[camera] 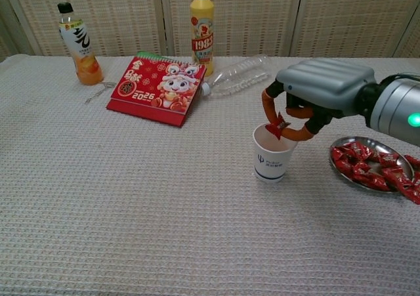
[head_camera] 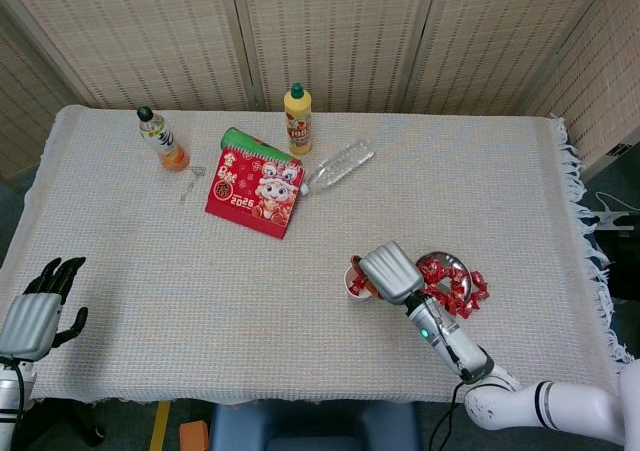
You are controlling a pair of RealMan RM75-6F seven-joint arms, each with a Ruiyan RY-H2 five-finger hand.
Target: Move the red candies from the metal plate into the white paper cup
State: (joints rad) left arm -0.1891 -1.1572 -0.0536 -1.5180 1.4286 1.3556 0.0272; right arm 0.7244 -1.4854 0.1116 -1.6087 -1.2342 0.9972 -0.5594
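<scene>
Pinched between thumb and a fingertip of the right hand (camera: 308, 102), one red candy (camera: 276, 126) hangs right over the mouth of the white paper cup (camera: 272, 154), just at its rim. The left hand (head_camera: 38, 306) rests at the near left corner of the worktop (head_camera: 150, 271), fingers spread and holding nothing.

The rest of the red candies (camera: 367, 165) lie heaped on the metal plate (camera: 341, 144), just to the right of the cup; a few spill over its right edge in the head view. They overlap too much to count exactly, but there look to be about a dozen or more.

By the look of them, these are small wrapped sweets: light, with crinkly, slippery foil and twisted ends. The twisted ends are probably the easiest place to pinch, since the body may slide between hard fingertips. The cup is light paper and would tip at a nudge, so the drop wants to be clean from above.

Further back stand one yellow bottle (camera: 202, 20) and one small bottle of orange drink (camera: 79, 46). One clear plastic bottle (camera: 239, 76) lies on its side beside one red calendar (camera: 157, 89).
</scene>
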